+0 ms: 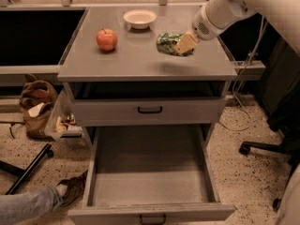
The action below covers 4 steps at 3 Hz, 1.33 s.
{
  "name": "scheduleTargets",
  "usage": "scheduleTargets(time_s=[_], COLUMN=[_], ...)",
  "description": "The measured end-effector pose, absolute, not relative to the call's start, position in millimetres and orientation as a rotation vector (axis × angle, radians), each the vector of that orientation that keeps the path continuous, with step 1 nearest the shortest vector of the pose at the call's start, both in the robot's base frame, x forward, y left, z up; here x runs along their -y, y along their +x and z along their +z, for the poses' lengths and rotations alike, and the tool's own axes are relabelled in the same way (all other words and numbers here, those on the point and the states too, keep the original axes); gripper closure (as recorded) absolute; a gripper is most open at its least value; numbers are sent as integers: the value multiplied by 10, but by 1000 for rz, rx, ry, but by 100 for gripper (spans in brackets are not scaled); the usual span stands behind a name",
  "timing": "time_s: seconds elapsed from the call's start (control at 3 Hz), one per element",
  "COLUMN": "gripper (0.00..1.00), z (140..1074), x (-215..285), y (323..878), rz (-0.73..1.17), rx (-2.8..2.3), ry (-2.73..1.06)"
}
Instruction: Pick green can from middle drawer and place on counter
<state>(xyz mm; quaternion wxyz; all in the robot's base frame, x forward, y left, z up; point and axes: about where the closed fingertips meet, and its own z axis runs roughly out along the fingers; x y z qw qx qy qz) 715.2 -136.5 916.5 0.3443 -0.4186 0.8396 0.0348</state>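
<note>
My gripper (182,45) comes in from the upper right on a white arm and is shut on the green can (167,42). The can is shiny green and lies tilted on its side in the fingers (186,42). It hangs a little above the right half of the grey counter (140,62), with its shadow on the top below it. The middle drawer (150,172) is pulled wide open at the bottom of the view, and its grey floor is bare.
A red apple (107,39) sits on the counter's left part and a white bowl (139,18) at its back. A grey drawer front with a black handle (150,109) is closed under the top. A chair base (262,146) stands right; a person's shoe (72,189) and bags (37,102) are left.
</note>
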Motion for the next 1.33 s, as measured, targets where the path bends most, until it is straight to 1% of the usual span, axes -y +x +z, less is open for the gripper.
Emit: scheduleTargets(time_s=[0.67, 1.0, 1.33], gripper=[100, 100, 81], z=[8640, 8536, 8536], x=[1286, 1242, 1242], y=[7355, 7368, 7368], rz=[206, 240, 240], rx=[-2253, -2264, -2264], ry=[-1049, -1045, -1045])
